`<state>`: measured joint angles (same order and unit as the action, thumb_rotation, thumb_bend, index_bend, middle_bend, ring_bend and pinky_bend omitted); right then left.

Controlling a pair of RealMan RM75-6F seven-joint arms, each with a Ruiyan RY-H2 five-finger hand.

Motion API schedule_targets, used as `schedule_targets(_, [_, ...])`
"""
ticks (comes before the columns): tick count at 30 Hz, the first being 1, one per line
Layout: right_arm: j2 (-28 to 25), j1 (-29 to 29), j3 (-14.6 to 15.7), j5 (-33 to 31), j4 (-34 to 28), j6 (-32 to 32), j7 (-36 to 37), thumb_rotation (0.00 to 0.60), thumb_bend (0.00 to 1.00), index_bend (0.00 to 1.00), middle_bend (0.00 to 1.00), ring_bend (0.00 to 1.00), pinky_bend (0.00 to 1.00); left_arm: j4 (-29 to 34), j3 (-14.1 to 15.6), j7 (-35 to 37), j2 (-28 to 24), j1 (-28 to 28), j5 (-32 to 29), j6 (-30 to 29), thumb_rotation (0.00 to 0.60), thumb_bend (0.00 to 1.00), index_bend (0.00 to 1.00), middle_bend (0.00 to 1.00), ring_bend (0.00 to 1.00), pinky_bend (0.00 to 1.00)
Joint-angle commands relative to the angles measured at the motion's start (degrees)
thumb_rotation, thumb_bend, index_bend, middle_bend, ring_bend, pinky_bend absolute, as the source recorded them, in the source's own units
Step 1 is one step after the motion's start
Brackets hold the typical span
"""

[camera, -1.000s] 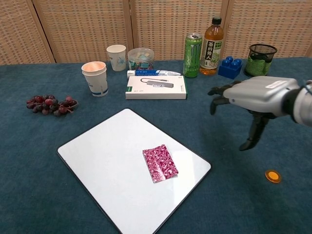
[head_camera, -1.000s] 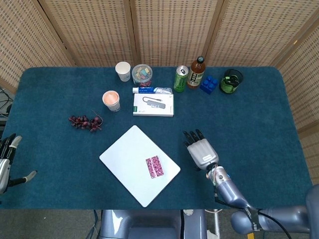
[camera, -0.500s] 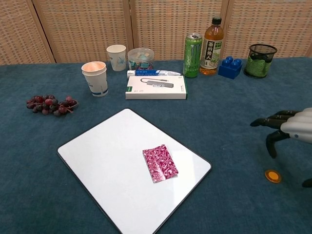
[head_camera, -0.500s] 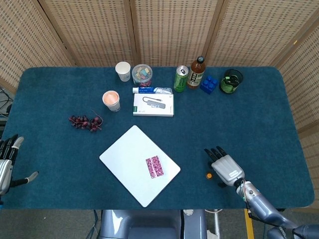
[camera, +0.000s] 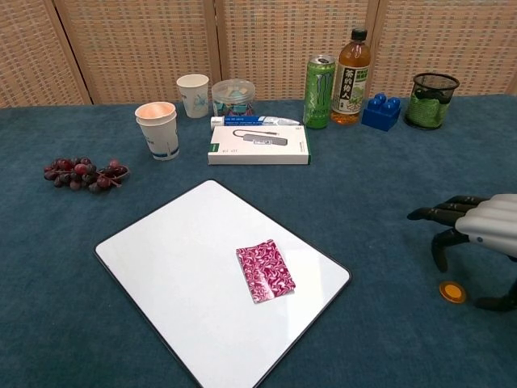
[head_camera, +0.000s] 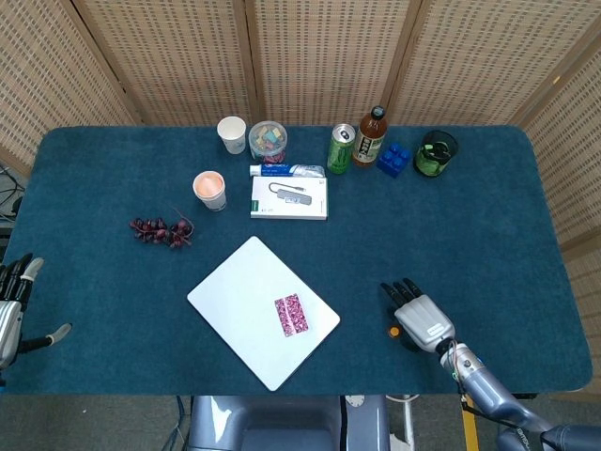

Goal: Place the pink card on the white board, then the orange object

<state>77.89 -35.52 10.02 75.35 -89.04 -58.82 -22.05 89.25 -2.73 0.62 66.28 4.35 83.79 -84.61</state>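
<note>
Right hand [camera: 477, 222] edged closer over orange object [camera: 452, 292], fingers spread, holding nothing, pink card [camera: 265, 270] on white board [camera: 161, 267]

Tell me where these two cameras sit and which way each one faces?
Head view: high up, looking steeply down on the blue table; shows the right hand with its forearm, and the left hand at the edge.
Chest view: lower, looking forward across the table toward the wicker screen; only the right hand shows.
Shared: the white board with the pink card, and the orange object.
</note>
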Motion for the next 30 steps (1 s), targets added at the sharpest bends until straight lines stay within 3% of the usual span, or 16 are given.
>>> schedule_targets(1, [0.4,0.4,-0.4,0.2,0.5,0.5,0.2,0.6,0.31,0.39,0.0,0.0,0.0,0.0,0.0,0.0,0.0,0.0,0.0,0.0,0.507,0.0,0.0,0.0,0.0,0.0])
schedule_targets(23, [2.3,2.1,-2.7,2.1,2.1,3.2,0.7,0.6,0.31,0.39,0.0,0.0,0.0,0.0,0.0,-0.2,0.1,0.0,-0.1,0.2,0.506,0.0,0.0,0.0,0.0,0.0])
schedule_targets(30, [3.2,2.4,-3.6,1.6,2.6,4.2,-0.3,0.6,0.33,0.46,0.0,0.0,0.0,0.0,-0.1,0.2,0.0,0.0,-0.3,0.2,0.507,0.0,0.0,0.0,0.0,0.0])
